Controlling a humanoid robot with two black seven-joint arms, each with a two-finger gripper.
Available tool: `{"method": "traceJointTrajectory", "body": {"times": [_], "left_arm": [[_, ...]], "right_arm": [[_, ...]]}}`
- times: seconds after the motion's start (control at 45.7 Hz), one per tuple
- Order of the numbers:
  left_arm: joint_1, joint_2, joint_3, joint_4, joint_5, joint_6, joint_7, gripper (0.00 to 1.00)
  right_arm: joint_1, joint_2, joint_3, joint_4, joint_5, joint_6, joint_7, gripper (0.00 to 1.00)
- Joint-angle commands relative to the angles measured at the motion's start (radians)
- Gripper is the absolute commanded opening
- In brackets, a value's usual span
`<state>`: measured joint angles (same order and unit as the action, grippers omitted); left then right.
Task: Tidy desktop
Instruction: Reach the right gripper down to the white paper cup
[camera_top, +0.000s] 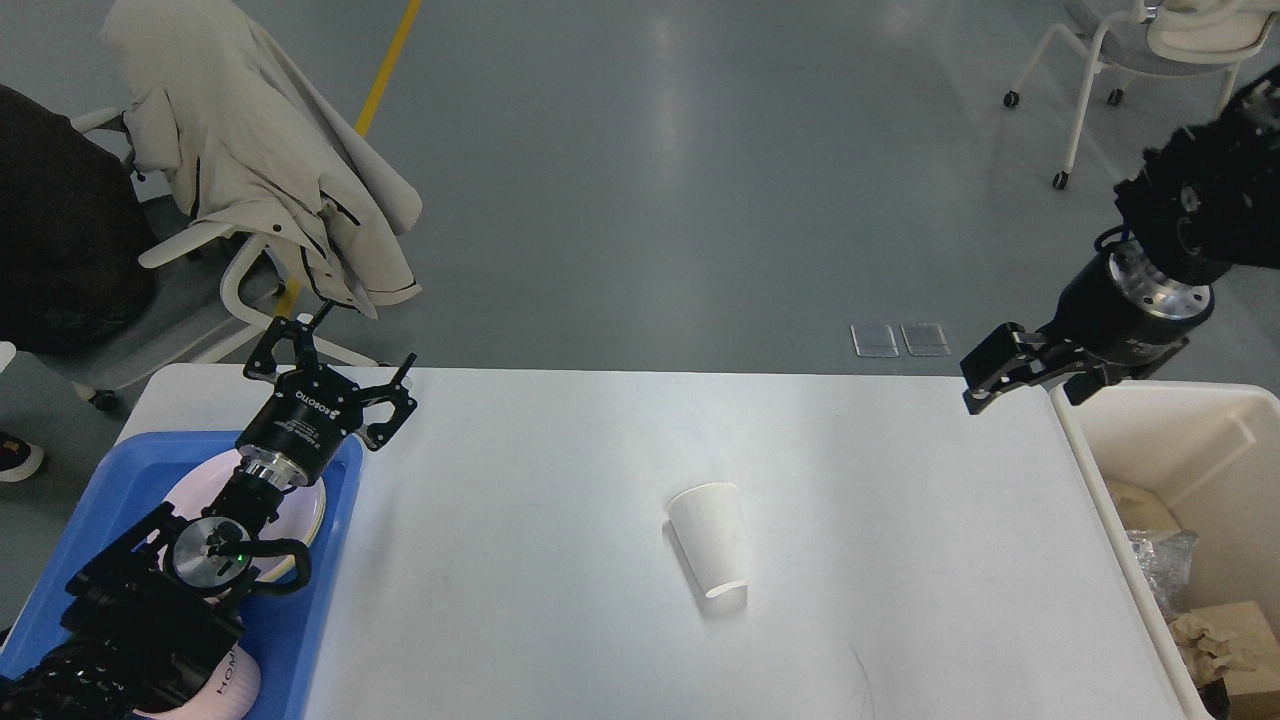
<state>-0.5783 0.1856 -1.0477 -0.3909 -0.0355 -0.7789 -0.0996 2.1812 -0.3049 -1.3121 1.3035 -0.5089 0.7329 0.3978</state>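
- While the paper cup (712, 540) lay on its side near the middle of the tabletop (560, 450), both our claws were well apart from it.
- Our left claw (330, 375) hovered open and empty just past the blue tray (330, 560), above the tabletop's far left corner.
- Our right claw (1000, 375) hung at the cream bin (1085, 450); its fingers were parted.
- We judged the cup light and round: a nudge could roll it away, and a hard squeeze could crush it.
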Motion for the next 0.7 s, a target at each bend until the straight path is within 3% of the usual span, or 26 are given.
{"method": "traceJointTrajectory", "body": {"times": [0.0, 0.197, 0.328, 0.394, 0.482, 0.504, 0.525, 0.547, 0.679], "left_arm": [[0.0, -0.001, 0.0, 0.001, 0.0, 0.001, -0.002, 1.0], [0.0, -0.001, 0.0, 0.0, 0.0, 0.001, -0.002, 1.0], [0.0, -0.001, 0.0, 0.0, 0.0, 0.001, -0.002, 1.0], [0.0, -0.001, 0.0, 0.0, 0.0, 0.001, -0.002, 1.0], [0.0, -0.001, 0.0, 0.0, 0.0, 0.001, -0.002, 1.0], [0.0, -0.001, 0.0, 0.001, 0.0, 0.001, -0.002, 1.0], [0.0, 0.0, 0.0, 0.0, 0.0, 0.001, -0.002, 1.0], [0.0, -0.001, 0.0, 0.0, 0.0, 0.001, -0.002, 1.0], [0.0, -0.001, 0.0, 0.0, 0.0, 0.0, -0.002, 1.0]], "right_arm": [[0.253, 0.01, 0.241, 0.1, -0.002, 0.192, -0.001, 1.0], [0.154, -0.011, 0.358, 0.082, 0.021, 0.221, -0.019, 1.0], [-0.035, 0.049, 0.349, 0.068, 0.047, 0.042, -0.024, 1.0], [-0.139, 0.101, 0.34, 0.068, 0.099, -0.084, -0.048, 1.0], [-0.257, 0.197, 0.306, 0.056, 0.213, -0.274, -0.16, 1.0], [-0.288, 0.226, 0.295, 0.045, 0.237, -0.314, -0.201, 1.0], [-0.363, 0.283, 0.278, 0.019, 0.278, -0.388, -0.285, 1.0], [-0.392, 0.3, 0.275, 0.008, 0.293, -0.412, -0.312, 1.0], [-0.523, 0.357, 0.284, -0.069, 0.319, -0.487, -0.338, 1.0]]}}
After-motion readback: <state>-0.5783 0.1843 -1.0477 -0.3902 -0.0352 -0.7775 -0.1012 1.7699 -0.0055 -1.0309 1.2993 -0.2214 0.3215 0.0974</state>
